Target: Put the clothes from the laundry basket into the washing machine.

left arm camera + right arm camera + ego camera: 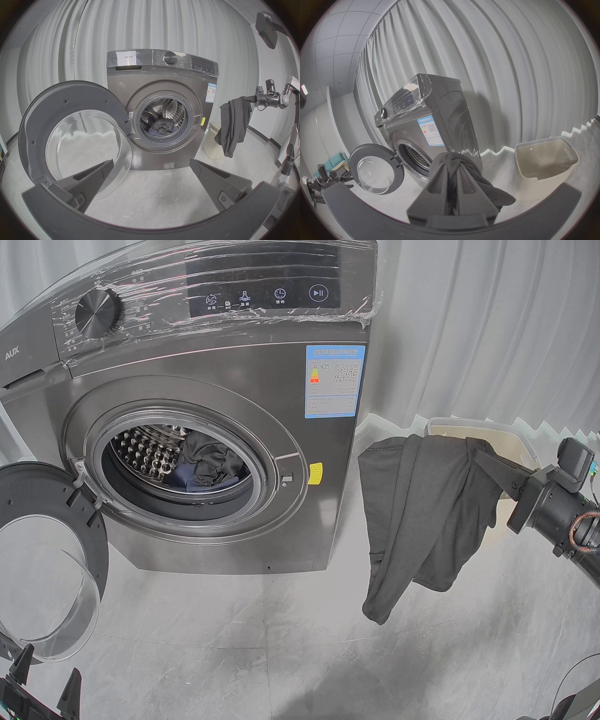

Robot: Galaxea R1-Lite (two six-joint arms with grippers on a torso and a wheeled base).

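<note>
A soft dark grey cloth (419, 509) hangs from the black right gripper (484, 459), beside the open washer.

Down low and close, the black left gripper (51, 662) has its two fingers wide apart, with nothing in them. Just past it, the round grey door with a glass window (44, 540) stands swung open. The right gripper is pinched tight on the cloth, which dangles above the floor in front of the cream plastic laundry basket (494, 425). The big grey metal washing machine (237, 377) has dark clothes (209, 462) in its drum. A white curtain (487, 321) hangs behind.
</note>
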